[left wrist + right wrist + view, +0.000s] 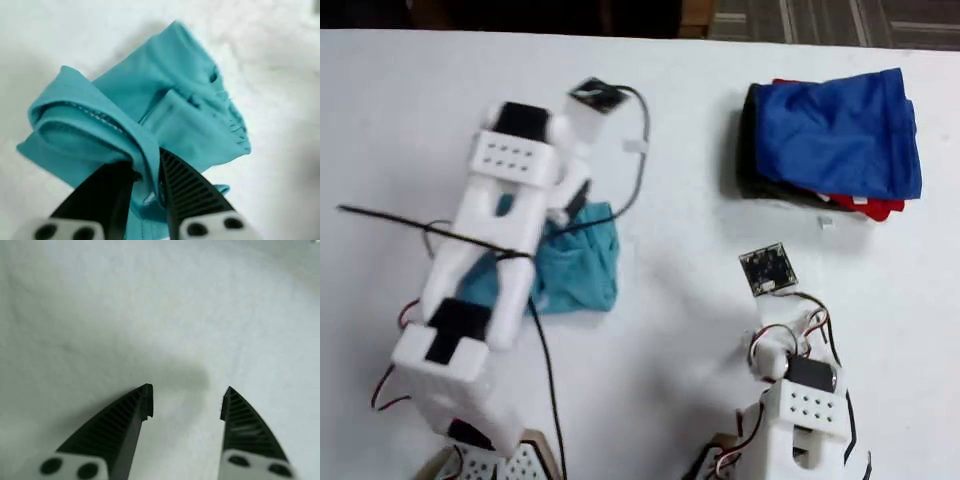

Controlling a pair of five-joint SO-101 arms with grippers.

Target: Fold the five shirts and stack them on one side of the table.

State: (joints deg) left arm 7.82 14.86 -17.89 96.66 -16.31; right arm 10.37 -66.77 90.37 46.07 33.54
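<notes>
A folded stack (835, 135), blue on top, sits at the counter's (670, 340) far right side. The teal shirt (165, 115) lies rumpled mid-left, the left end effector (148, 164) clenched on its fold. The right end effector (186, 397) hangs released. It looks like the last shirt.

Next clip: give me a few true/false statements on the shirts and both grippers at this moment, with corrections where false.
1. The left gripper is shut on a fold of the teal shirt. True.
2. The right gripper is shut on a shirt. False: it is open over the bare table.
3. A blue shirt lies on top of the stack. True.
4. The teal shirt lies on the stack. False: it lies on the table, apart from the stack.
5. A red shirt shows beneath the blue shirt. True.
</notes>
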